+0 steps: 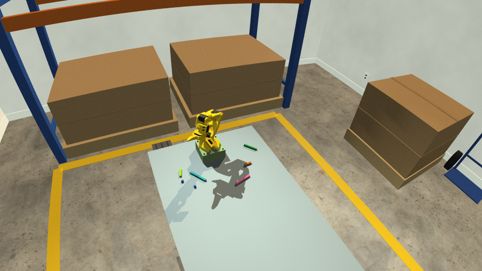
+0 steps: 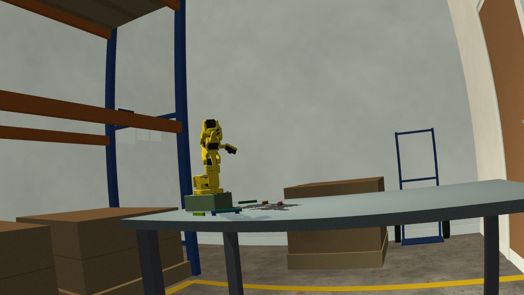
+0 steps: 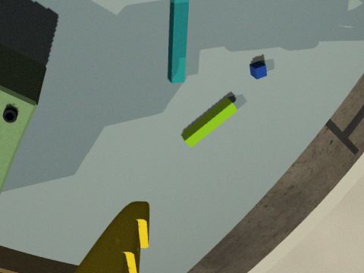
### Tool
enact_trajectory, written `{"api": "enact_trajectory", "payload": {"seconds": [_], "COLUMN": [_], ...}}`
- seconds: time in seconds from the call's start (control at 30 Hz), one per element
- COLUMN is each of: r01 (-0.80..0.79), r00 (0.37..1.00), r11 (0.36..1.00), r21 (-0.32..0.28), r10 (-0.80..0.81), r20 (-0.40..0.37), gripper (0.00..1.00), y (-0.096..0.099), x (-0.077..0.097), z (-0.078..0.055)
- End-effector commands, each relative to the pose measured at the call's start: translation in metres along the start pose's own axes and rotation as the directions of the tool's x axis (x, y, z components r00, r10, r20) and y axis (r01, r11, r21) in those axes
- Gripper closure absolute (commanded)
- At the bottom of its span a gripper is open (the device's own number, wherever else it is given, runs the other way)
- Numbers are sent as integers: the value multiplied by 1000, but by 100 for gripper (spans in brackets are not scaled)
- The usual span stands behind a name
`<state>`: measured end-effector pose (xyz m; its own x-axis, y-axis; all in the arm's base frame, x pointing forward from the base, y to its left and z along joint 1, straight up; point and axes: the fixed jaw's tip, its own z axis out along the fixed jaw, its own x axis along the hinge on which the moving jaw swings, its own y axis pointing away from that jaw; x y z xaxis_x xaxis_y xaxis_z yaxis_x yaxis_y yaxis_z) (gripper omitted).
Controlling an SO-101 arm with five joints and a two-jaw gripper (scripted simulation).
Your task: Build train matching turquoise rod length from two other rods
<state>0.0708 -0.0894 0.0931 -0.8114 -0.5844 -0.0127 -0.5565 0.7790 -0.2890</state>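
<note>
Gripper [image 1: 194, 136] is spread wide and empty, arm folded high above its base [image 1: 220, 155]. Turquoise rod [image 1: 197, 176] lies flat near the base, w/ lime rod [image 1: 180, 172] just beside and two blue cubes [image 1: 182, 181] near. Pink rod [image 1: 242, 179] sits well apart. Likely pair: pink + blue. Approach the cube square-on, straddle it, descend slowly.

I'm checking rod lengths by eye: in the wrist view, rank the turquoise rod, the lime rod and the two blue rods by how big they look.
1. Turquoise rod, longest though cut off at the frame's top.
2. Lime rod.
3. Only one of the two blue rods shows; no ranking.
</note>
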Motion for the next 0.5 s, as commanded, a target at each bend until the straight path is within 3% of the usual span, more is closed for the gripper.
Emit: {"api": "enact_trajectory", "payload": {"seconds": [0.0,0.47], "r01": [-1,9], "r00": [1000,1000], "r11": [1000,1000], "r21": [-17,-17], "r10": [1,-9], "r20": [-2,1], "gripper": [0,0], "y": [3,4], "x": [1,0], "z": [1,1]}}
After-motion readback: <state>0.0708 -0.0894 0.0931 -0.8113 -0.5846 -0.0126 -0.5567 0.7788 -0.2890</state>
